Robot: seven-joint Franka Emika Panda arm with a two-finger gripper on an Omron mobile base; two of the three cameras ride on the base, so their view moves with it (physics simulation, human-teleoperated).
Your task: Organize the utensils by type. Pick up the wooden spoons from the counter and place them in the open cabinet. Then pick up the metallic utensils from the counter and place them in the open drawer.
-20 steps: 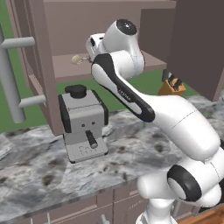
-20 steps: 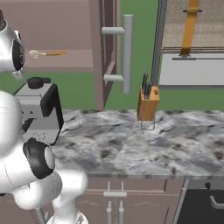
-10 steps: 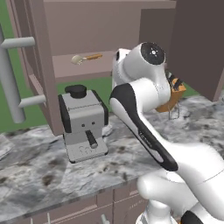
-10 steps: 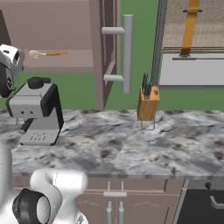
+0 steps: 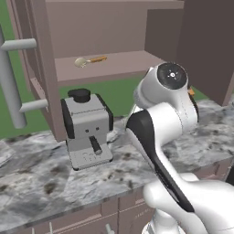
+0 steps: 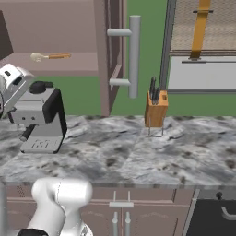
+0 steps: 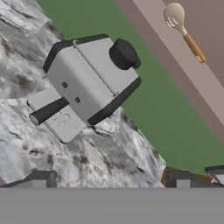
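Hand view looks down on the coffee machine point(image 7: 87, 78) standing on the bench point(image 7: 26, 43), with one wooden spoon point(image 7: 183, 30) at 1 o'clock, lying on the cabinet shelf point(image 7: 205, 83). The claw point(image 7: 109, 181) shows two tips well apart with nothing between them, so it is spread. I judge the spoon light, stiff and not fragile; its orange handle point(image 7: 194, 47) is the best place to pinch. The bench beside the knife block point(image 6: 156, 108) is wide and gives room to swing.
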